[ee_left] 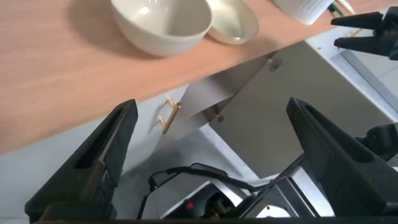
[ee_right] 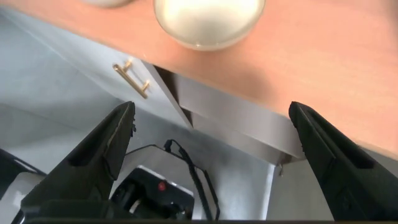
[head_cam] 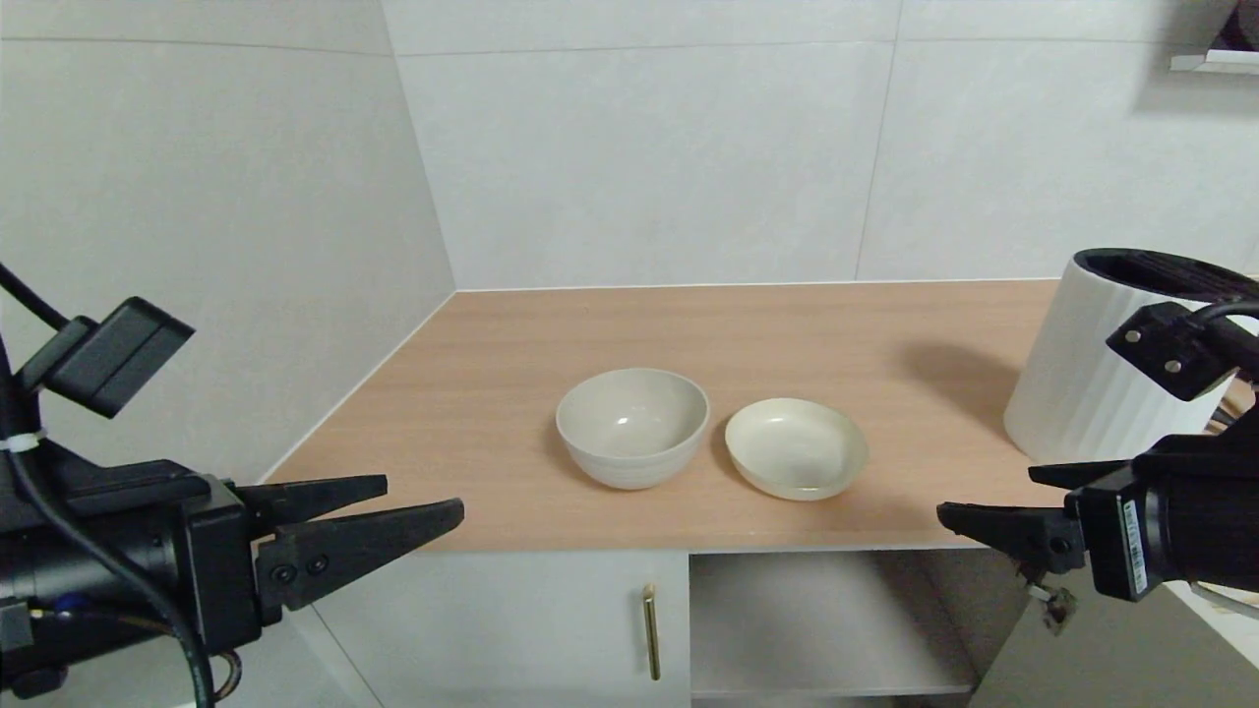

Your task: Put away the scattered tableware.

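Both left gripper [head_cam: 424, 495] and right gripper [head_cam: 984, 492] are wide open, empty. Grabbing the bowl [head_cam: 631, 425] could knock the dish [head_cam: 797, 447] off.

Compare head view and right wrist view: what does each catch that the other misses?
Head view: the whole deep bowl, the white ribbed container, the left pincer, open. Right wrist view: nothing extra among the tableware, just a closer angle beneath the wooden counter. Both: the shallow bowl on that counter, the gold door handle, the right pincer, open.
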Controlling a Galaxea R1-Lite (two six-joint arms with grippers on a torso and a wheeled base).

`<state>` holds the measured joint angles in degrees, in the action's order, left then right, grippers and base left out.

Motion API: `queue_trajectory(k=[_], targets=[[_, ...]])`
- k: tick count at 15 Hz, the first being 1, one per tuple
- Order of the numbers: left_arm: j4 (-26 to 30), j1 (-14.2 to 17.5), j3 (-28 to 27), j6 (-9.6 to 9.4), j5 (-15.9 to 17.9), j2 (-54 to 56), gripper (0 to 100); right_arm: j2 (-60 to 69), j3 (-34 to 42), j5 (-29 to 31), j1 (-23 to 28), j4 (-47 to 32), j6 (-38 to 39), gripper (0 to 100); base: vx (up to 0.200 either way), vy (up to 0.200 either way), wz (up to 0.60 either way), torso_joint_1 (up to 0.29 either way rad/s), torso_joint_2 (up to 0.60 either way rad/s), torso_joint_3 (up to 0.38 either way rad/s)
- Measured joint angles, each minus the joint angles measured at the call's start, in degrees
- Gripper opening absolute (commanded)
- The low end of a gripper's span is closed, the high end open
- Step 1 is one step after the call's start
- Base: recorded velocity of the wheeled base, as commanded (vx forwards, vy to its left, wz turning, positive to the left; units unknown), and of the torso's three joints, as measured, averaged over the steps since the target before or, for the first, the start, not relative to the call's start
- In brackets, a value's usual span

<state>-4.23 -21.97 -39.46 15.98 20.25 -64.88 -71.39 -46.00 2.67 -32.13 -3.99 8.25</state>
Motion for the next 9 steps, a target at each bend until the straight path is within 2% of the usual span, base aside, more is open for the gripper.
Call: queue_trajectory(k=[3,5,7,9], targets=[[0.0,0.0,0.0,0.41,-0.4,-1.1,100,-0.8,-0.4,0.0,0.4,3.5,0.0,100,0.000,0.000,0.00,0.110,-0.25,-0.134],[0.0,-0.1,-2.0,3.83,-1.1,-2.4,100,-3.0,-0.7,0.2,0.7,10.1,-0.4,100,0.000,0.000,0.00,0.018,-0.04,-0.023],[0.6,0.0,-4.3,6.35,-1.2,-3.4,100,-6.2,-2.8,0.3,0.8,12.7,-0.2,100,0.000,0.000,0.00,0.000,0.00,0.000],[2.6,0.0,-8.2,7.12,-1.2,-5.0,100,-9.2,-5.7,0.8,0.9,12.5,1.8,100,0.000,0.000,0.00,0.000,0.00,0.000]])
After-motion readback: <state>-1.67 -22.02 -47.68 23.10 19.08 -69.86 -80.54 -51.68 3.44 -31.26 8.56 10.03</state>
